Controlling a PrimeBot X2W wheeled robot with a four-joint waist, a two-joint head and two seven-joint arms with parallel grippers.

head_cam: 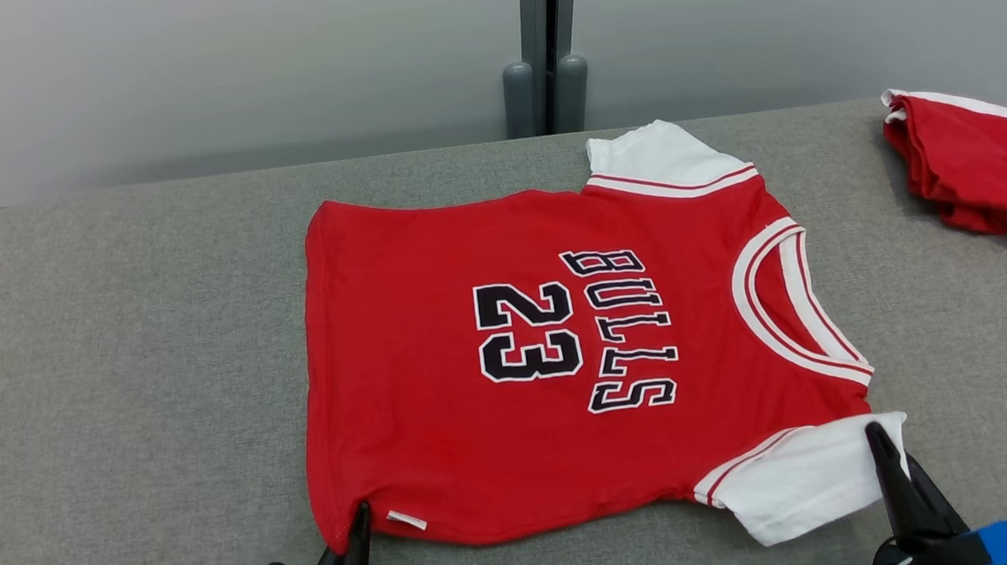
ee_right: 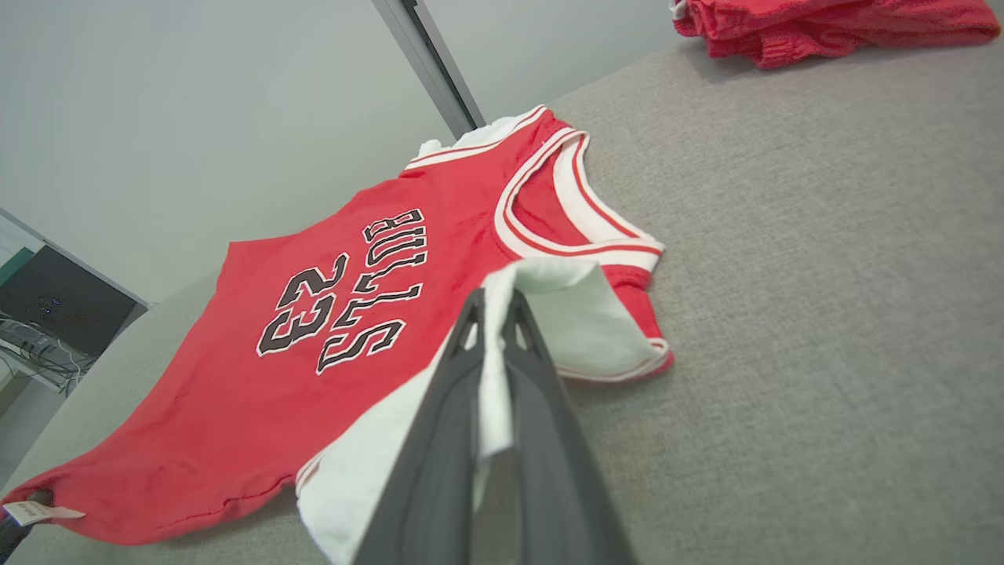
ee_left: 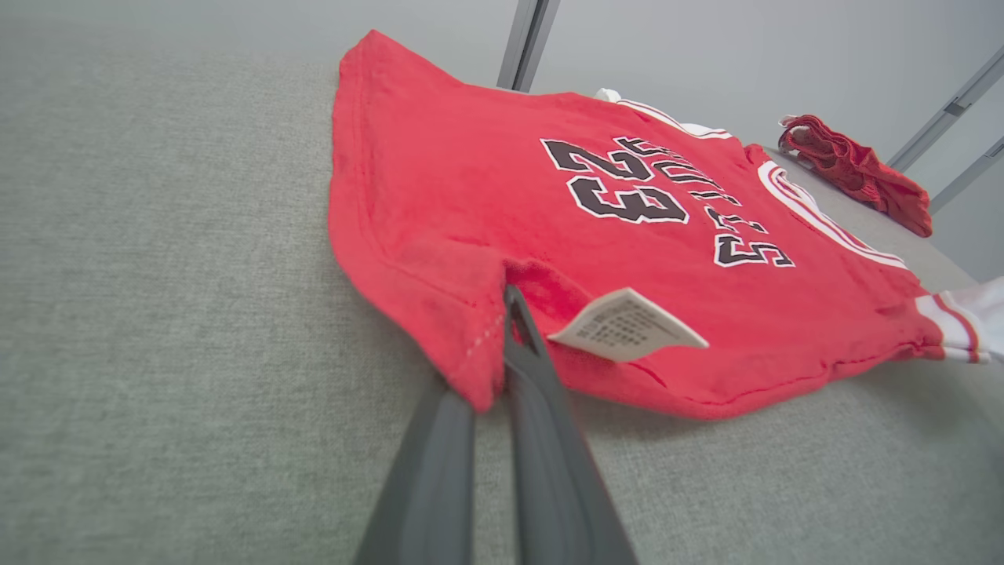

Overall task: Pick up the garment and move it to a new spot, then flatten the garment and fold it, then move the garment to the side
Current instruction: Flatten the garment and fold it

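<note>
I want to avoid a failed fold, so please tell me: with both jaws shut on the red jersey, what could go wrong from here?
The left jaws pinch only a thin fold at the hem corner of the jersey, beside the care label; it might slip on lifting. The right jaws hold just the white sleeve, so the body may sag and wrinkle.

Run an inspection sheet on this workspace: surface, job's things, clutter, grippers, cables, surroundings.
Surface: grey fabric-covered table.
Job's things: red jersey spread out, print up, collar to the right; white tag at the near hem corner.
Clutter: folded garment, red, at the far right.
Grippers: left gripper shut on the jersey's hem corner; right gripper shut on its near white sleeve.
Cables: what look like wires off the table, below a dark panel.
Surroundings: pale wall, grey post.
</note>
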